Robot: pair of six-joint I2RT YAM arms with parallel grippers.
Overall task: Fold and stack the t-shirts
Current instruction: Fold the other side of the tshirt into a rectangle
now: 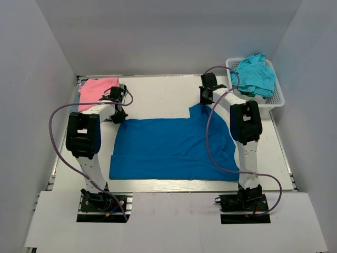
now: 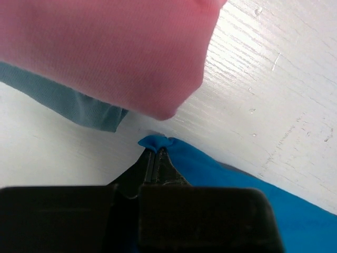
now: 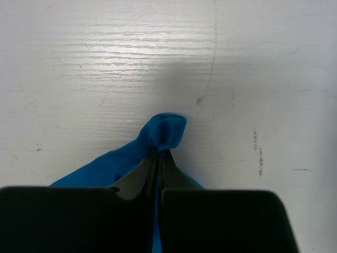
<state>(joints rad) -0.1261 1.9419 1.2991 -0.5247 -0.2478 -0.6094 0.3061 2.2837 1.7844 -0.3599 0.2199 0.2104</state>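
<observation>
On the desk, our left fingers and right fingers pinch corners of the blue shirt to flatten it.

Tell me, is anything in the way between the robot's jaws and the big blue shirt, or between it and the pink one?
Nothing visible. Both pairs of jaws are shut on far corners of the blue shirt, and only a strip of table lies between it and the pink shirt at far left.
</observation>
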